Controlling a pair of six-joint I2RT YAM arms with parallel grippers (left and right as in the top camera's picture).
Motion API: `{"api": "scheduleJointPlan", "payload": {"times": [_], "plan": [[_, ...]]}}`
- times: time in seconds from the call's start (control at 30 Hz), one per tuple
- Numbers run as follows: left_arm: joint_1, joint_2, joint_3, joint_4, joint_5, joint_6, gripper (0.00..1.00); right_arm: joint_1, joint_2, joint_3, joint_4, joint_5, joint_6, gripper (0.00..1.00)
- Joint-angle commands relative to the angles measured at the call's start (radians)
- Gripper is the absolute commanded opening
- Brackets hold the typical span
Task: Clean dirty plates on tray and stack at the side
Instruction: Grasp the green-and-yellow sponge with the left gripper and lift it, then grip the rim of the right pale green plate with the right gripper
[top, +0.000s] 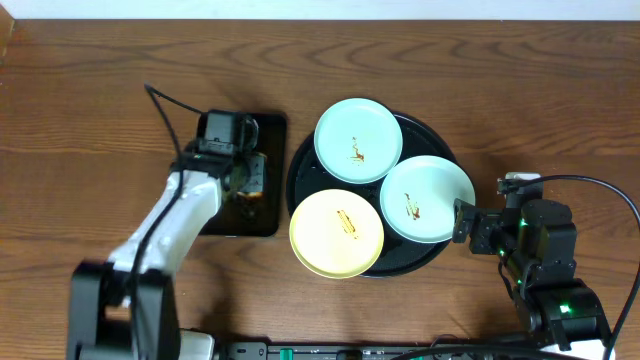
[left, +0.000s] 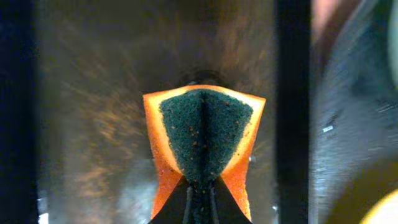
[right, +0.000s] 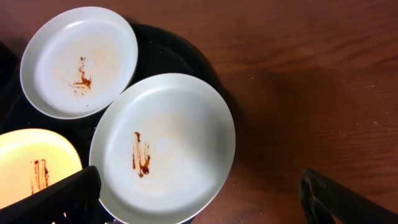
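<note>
Left gripper (left: 200, 200) pinching an orange-green sponge (left: 202, 134), fingers (left: 174, 213) being cut off below, right gripper (right: 199, 202) gaping wide, empty, plates (right: 165, 146) hiding much of round tray (right: 174, 50)

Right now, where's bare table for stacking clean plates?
Bare table: the far strip behind both trays, left of the rectangular tray, and right of the round tray. Crowded: three plates fill the round tray, right gripper at its edge.

Dark brown wood-grain table (top: 90, 110)

White left arm (top: 172, 215), black right gripper (top: 545, 248)
</note>
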Motion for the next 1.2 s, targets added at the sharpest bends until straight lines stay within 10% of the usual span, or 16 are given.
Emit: {"api": "scheduleJointPlan", "payload": {"times": [0.0,1.17], "plan": [[-0.001,-0.083,0.003,-0.007,-0.022,-0.058,0.07,0.008,-0.001,0.022,0.002,-0.004,0.011,0.99],[0.050,-0.384,0.003,0.089,0.011,-0.108,0.07,0.007,0.378,0.022,0.145,0.116,0.069,0.89]]}}
